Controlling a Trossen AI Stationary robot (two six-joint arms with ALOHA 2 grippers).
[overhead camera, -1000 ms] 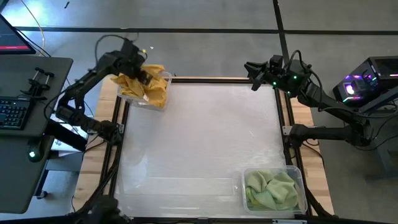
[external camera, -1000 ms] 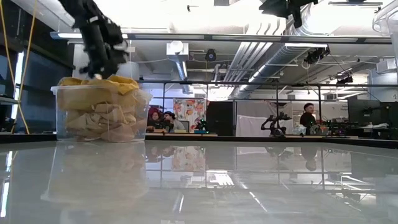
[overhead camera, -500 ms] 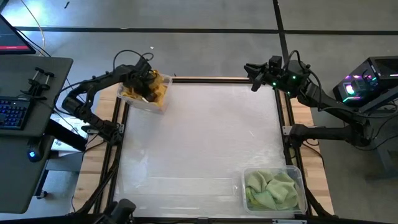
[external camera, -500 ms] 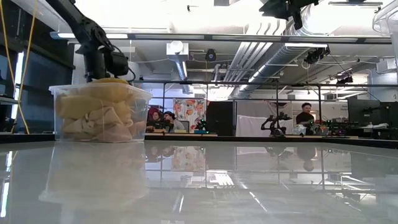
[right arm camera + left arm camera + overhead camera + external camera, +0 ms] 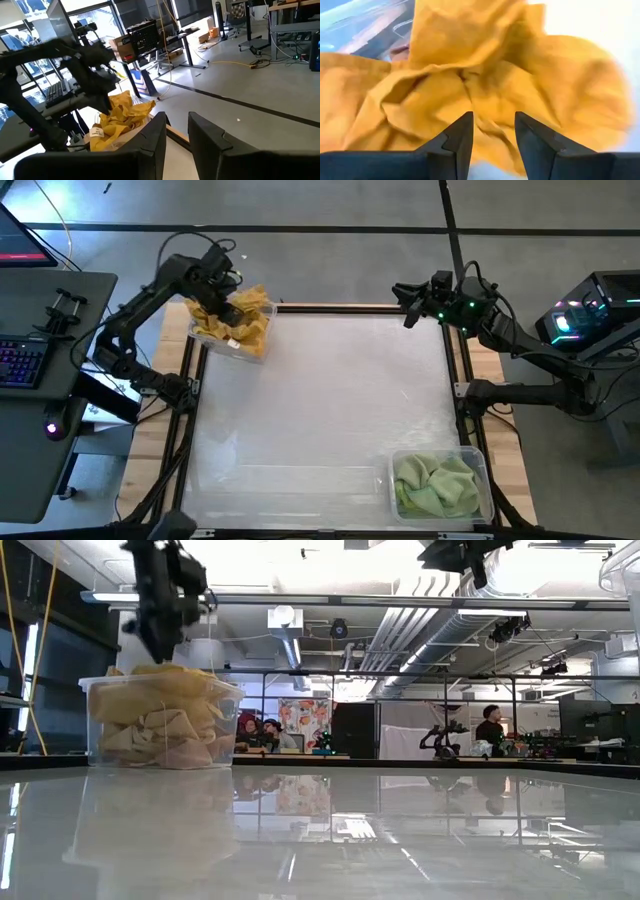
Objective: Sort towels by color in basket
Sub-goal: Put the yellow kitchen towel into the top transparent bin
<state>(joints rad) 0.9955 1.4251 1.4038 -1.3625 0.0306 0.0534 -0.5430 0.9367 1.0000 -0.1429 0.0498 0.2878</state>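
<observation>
Mustard yellow towels (image 5: 245, 320) fill a clear bin (image 5: 222, 340) at the table's far left corner; in the low view the towel heap (image 5: 160, 705) bulges above the bin's rim, and one towel's white tag (image 5: 95, 132) shows. My left gripper (image 5: 216, 282) hangs open just above the heap (image 5: 485, 90), its fingers apart over the cloth and touching nothing. Light green towels (image 5: 435, 485) lie in a second clear bin (image 5: 482, 458) at the near right corner. My right gripper (image 5: 404, 302) waits open above the far right edge. Peach and pinkish towels show low in the left bin.
The white table top (image 5: 330, 400) lies between the two bins, framed by a dark rail (image 5: 462, 370). A desk with a keyboard (image 5: 20, 365) stands off the left side. People (image 5: 492, 725) sit in the room beyond the far edge.
My left gripper went down into the mustard heap, pressing it low in the bin, then rose clear of it. The heap sprang partly back and now sits a little lower than a second ago. The right arm stayed still.
</observation>
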